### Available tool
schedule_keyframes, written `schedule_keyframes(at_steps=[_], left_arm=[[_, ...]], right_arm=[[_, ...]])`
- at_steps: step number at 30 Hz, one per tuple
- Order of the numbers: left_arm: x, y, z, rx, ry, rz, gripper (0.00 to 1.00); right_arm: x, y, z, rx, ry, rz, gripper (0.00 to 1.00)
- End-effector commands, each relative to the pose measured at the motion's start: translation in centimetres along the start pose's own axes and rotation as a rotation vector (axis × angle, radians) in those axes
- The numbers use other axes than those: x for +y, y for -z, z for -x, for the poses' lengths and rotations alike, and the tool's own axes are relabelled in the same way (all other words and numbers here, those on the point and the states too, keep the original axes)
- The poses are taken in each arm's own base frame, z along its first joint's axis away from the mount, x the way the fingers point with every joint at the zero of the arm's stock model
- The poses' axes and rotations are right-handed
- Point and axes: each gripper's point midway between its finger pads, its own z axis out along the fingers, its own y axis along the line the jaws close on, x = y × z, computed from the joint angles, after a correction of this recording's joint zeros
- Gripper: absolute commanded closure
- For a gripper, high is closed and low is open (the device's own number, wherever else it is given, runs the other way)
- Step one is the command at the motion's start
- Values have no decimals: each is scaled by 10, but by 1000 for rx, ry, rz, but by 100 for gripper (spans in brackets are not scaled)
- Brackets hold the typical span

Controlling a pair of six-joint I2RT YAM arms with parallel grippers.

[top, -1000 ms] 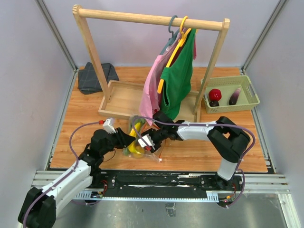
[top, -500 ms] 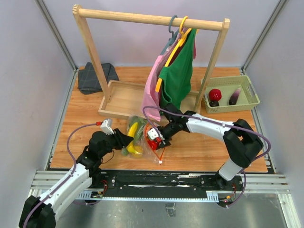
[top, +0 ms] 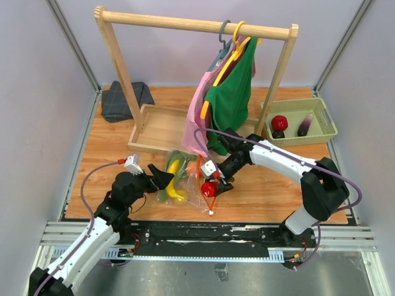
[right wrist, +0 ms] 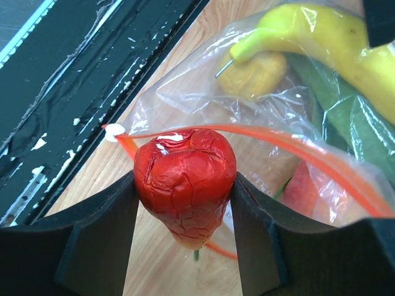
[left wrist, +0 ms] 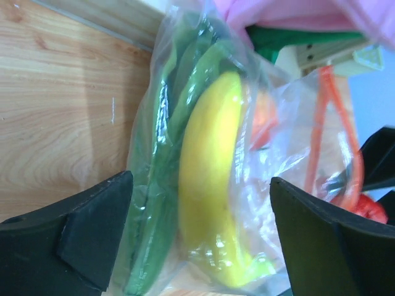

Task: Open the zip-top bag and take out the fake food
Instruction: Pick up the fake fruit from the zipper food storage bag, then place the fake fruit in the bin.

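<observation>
Right wrist view: my right jaws pinch a red fruit (right wrist: 185, 176), the zip-top bag (right wrist: 203, 92) lying just behind it. My left jaws are spread, straddling the bagged banana (left wrist: 213, 185); their tips are cut off.

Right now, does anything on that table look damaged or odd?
Yes: the red fake fruit clamped in the right gripper looks cracked and wrinkled all over its skin. The zip-top bag beside it lies crumpled.

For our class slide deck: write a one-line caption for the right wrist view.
Right hand grips a wrinkled red fruit at the mouth of the zip-top bag, banana inside.
</observation>
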Motion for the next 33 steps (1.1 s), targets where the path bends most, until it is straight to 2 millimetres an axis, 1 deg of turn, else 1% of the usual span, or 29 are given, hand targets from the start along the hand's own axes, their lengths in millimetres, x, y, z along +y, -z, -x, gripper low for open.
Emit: schedule_keyframes(at_steps=[1, 3, 4, 6, 12, 14, 16, 18, 21, 26, 29, 30, 33], left_arm=[[-18, 11, 41, -123, 39, 19, 1], [-32, 18, 64, -176, 47, 16, 1], [-45, 22, 81, -209, 53, 5, 1], [-66, 27, 106, -245, 87, -3, 1], [-136, 35, 181, -270, 230, -2, 1], [-160, 42, 207, -290, 253, -17, 1], [-186, 56, 231, -327, 272, -68, 1], [-207, 71, 251, -362, 291, -116, 1], [-226, 85, 267, -364, 308, -128, 1], [-235, 96, 276, -377, 320, -150, 1], [-243, 104, 285, -403, 309, -168, 1], [-244, 106, 288, -414, 302, -169, 1], [-257, 106, 294, -406, 281, -205, 1]], right_arm=[[14, 19, 11, -34, -48, 5, 81], [15, 25, 11, -33, -61, -6, 81], [15, 28, 11, -32, -68, -11, 81], [17, 34, 12, -32, -82, -20, 81], [25, 50, 12, -30, -115, -55, 81], [27, 57, 12, -32, -134, -74, 81], [28, 63, 12, -42, -163, -94, 81], [27, 70, 11, -42, -182, -123, 81], [23, 82, 7, -43, -220, -185, 81], [22, 98, -1, -42, -270, -258, 80], [22, 106, -4, -46, -291, -293, 80], [21, 109, -4, -50, -293, -307, 80], [21, 117, -7, -69, -308, -342, 80]])
